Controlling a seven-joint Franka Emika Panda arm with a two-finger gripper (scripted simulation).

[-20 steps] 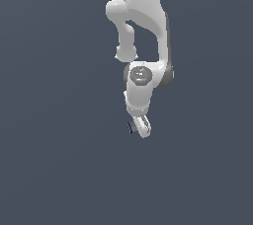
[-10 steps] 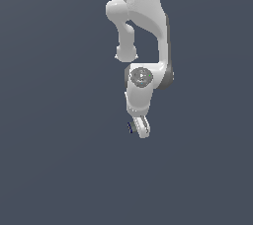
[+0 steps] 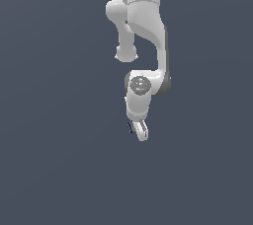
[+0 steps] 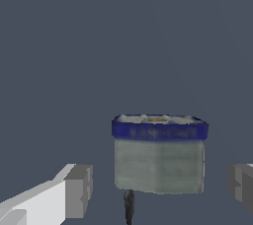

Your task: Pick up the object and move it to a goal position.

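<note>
1. Arm (image 3: 143, 36) hangs from the top of the exterior view, wrist pointing down over bare grey ground.
2. I see the gripper (image 4: 158, 189) spread wide, one finger on each side of the object (image 4: 158, 152), neither touching it.
3. I judge this the pre-grasp step: next I should press the fingers together on it before lifting toward the goal.

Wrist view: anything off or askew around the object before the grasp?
Nothing stands out. The grey object with the blue rim sits level between the two fingers, a gap on each side, dark stem pointing down. No spill or damage shows. In the exterior view it is only a dark sliver beside the gripper.
</note>
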